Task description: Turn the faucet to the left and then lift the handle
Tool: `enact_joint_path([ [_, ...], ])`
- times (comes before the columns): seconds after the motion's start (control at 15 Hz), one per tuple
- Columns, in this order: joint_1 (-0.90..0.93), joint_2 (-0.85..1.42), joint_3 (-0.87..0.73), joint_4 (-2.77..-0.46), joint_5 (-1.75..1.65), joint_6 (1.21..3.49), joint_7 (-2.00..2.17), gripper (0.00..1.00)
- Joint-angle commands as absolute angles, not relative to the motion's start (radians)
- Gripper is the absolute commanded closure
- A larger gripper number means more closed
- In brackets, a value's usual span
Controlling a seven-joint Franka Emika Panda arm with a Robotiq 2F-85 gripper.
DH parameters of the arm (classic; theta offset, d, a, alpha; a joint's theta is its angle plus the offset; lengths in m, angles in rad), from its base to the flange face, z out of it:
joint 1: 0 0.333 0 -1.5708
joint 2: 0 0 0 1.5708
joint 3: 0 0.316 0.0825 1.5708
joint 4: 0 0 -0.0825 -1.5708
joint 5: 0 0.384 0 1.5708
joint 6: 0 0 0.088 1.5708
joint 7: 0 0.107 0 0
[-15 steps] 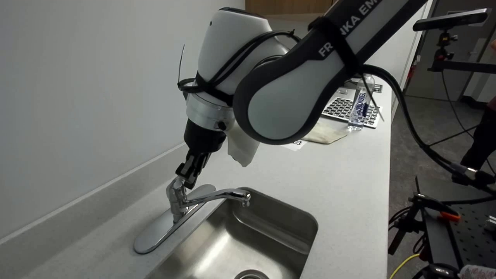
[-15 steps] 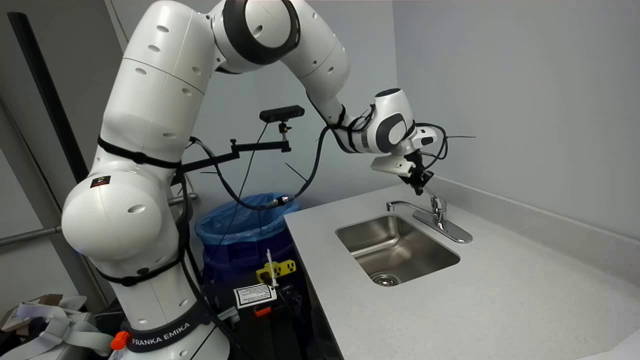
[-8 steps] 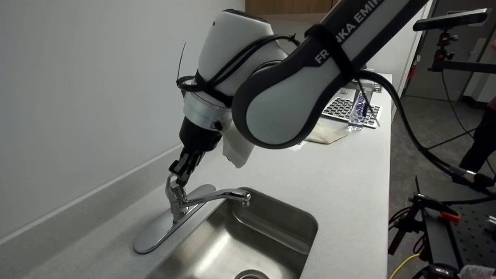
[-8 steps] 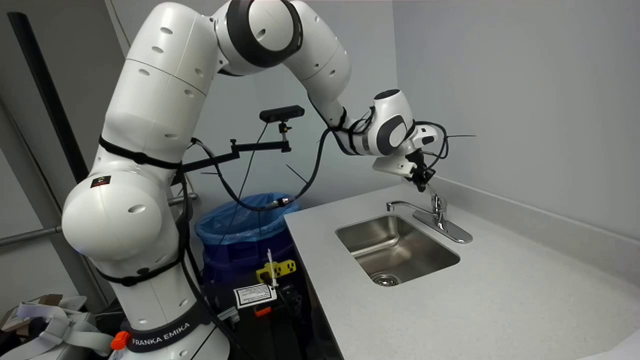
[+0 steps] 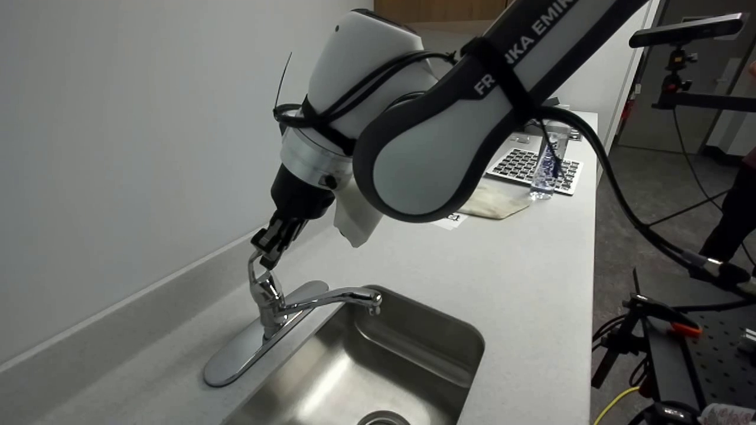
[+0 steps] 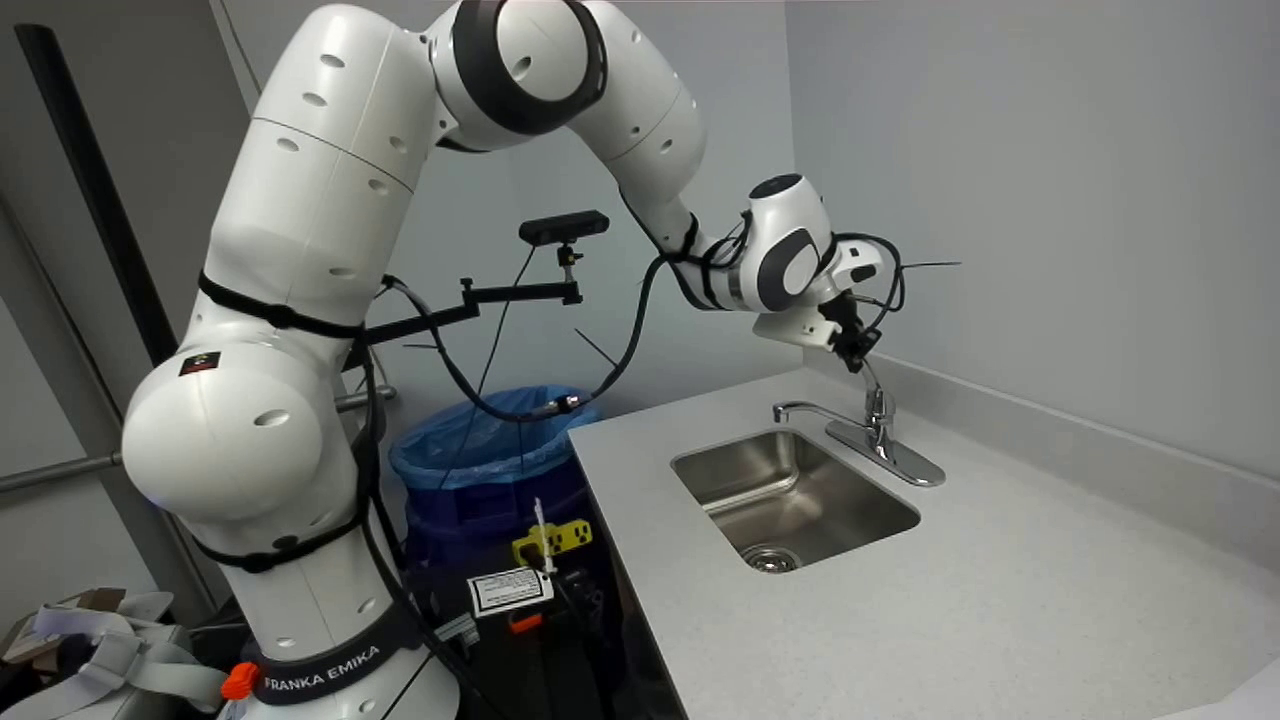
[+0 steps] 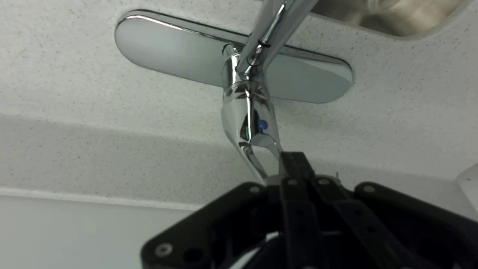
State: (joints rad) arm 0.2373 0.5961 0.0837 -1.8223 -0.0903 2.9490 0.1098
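The chrome faucet (image 5: 267, 298) stands on its long base plate behind the sink; it also shows in an exterior view (image 6: 878, 420) and in the wrist view (image 7: 242, 108). Its spout (image 5: 331, 297) points over the sink. The short looped handle (image 5: 252, 270) is tilted up steeply from the round body; its loop shows in the wrist view (image 7: 249, 153). My black gripper (image 5: 267, 255) is shut, with its fingertips at the handle's upper end, where it seems to touch. In the wrist view the fingertips (image 7: 297, 162) overlap the handle's right edge and hide its tip.
The steel sink (image 5: 366, 360) lies in front of the faucet. The grey wall (image 5: 147, 177) rises close behind it, above a low backsplash (image 5: 147, 301). A water bottle (image 5: 543, 177), a checkerboard (image 5: 514, 166) and a cloth (image 5: 493, 203) lie farther along the counter.
My gripper has moved up and closer to the wall. The handle has tilted further up with it and more of its loop shows. The spout and base have not moved.
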Motion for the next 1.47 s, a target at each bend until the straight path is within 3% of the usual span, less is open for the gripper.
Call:
enact_joint_path([
  [0.0, 0.214, 0.598, 0.096, -1.81, -0.053, 2.977, 0.093, 1.0],
  [0.6, 0.174, 0.527, 0.126, -1.865, 0.015, 2.882, 0.084, 1.0],
  [1.4, 0.05, 0.263, 0.175, -2.026, 0.16, 2.602, -0.071, 1.0],
])
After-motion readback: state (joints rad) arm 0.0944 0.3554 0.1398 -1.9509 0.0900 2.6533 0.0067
